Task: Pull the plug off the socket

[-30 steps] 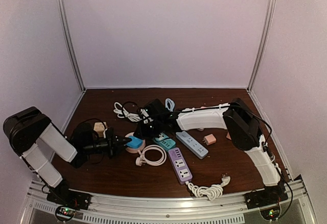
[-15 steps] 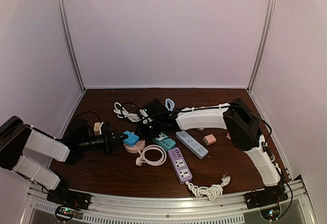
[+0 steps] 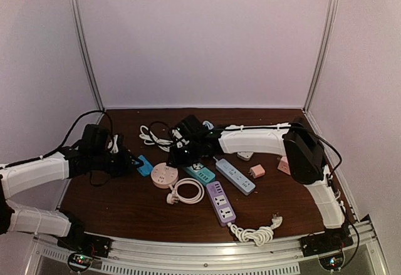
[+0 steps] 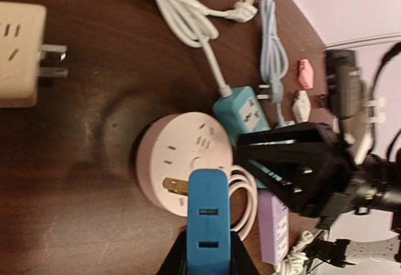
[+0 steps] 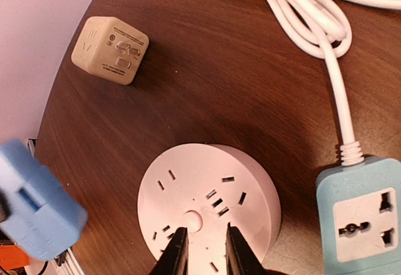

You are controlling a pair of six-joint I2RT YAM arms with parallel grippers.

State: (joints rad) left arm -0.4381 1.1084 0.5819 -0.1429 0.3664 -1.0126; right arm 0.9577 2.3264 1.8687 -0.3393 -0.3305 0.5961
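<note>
Dark wooden table (image 3: 125, 206), left gripper (image 3: 133, 162) clamped on blue plug (image 3: 145, 165), plug apart from round pink socket (image 3: 164, 176), at its ten o'clock, right gripper (image 5: 202, 247) narrowly parted over socket, holding nothing.

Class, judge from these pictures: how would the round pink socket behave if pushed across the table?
The round pink socket lies flat and low, so it would probably slide rather than tip or roll. The coiled white cord beside it looks floppy; if attached, it would likely drag behind. Its plastic body seems light, so it may shift easily.
</note>
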